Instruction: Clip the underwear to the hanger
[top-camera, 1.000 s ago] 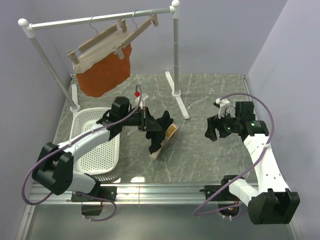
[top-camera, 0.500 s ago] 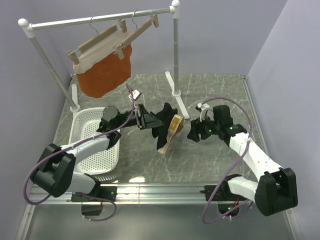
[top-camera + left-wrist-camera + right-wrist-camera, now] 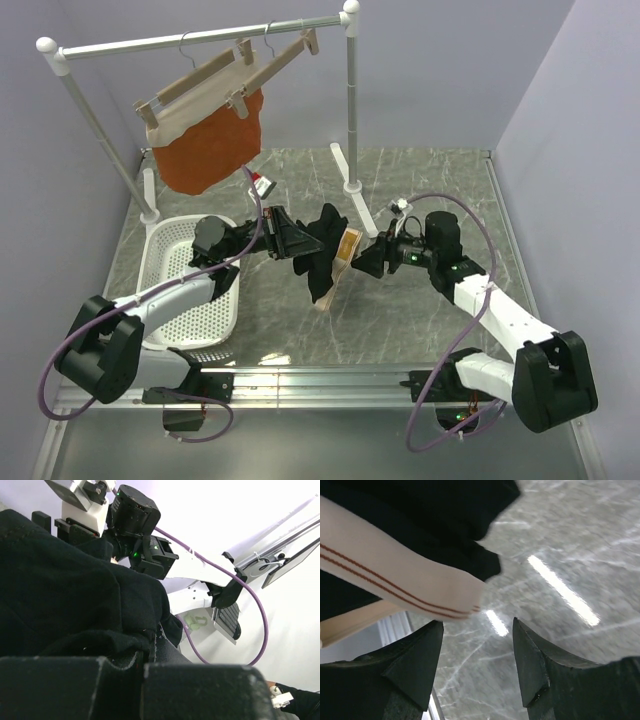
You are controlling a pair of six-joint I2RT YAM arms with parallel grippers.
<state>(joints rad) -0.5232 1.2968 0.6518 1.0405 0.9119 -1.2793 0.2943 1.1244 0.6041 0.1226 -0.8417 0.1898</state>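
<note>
Hanging crumpled at frame centre, the underwear (image 3: 320,275), black with a striped beige waistband (image 3: 395,587), is pinched by the closed left gripper (image 3: 299,244); the right gripper (image 3: 363,263) is held spread, empty, just right of it.

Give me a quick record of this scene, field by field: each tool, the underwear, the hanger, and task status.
left tool: shut on the underwear, holding it above the table
right tool: open, beside the tan waistband, not gripping
underwear: bunched, hanging from the left tool
hanger: hung on the rack, apart from the underwear
task status: not yet clipped
</note>
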